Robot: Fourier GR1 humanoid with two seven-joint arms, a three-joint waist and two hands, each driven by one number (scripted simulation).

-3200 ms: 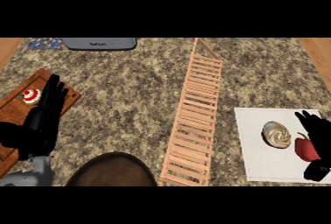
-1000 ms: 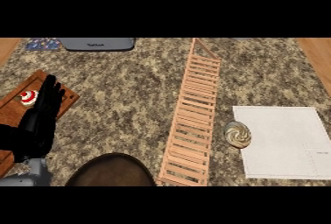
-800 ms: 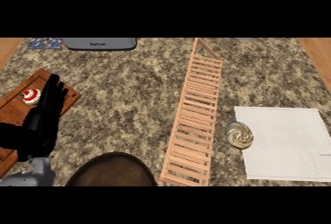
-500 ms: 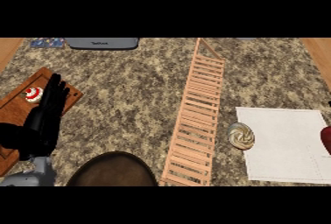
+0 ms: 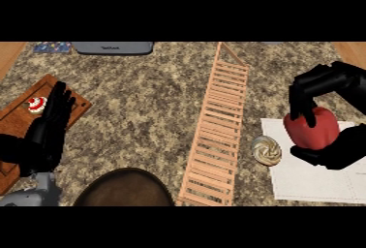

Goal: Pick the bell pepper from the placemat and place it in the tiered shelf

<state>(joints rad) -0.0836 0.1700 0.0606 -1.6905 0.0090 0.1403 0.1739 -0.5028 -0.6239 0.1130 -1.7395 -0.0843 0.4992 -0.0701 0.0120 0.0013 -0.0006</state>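
While right hand (image 5: pixel 325 118) grips bell pepper (image 5: pixel 312 127), tiered shelf (image 5: pixel 218 128) leftward, swirled disc (image 5: pixel 266 150) between.

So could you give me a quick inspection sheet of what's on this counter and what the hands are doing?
Surface: speckled stone counter, wood edges at the far corners.
Job's things: red pepper held above the white placemat; slatted wooden shelf runs down the middle of the counter.
Clutter: swirled round item at the placemat's left edge; wooden board with a small red-and-white item; dark round object at the near edge; grey tray at the far edge.
Hands: right robot hand curled round the pepper; left robot hand open, resting over the board.
Cables: nothing seen.
Surroundings: nothing seen beyond the counter.
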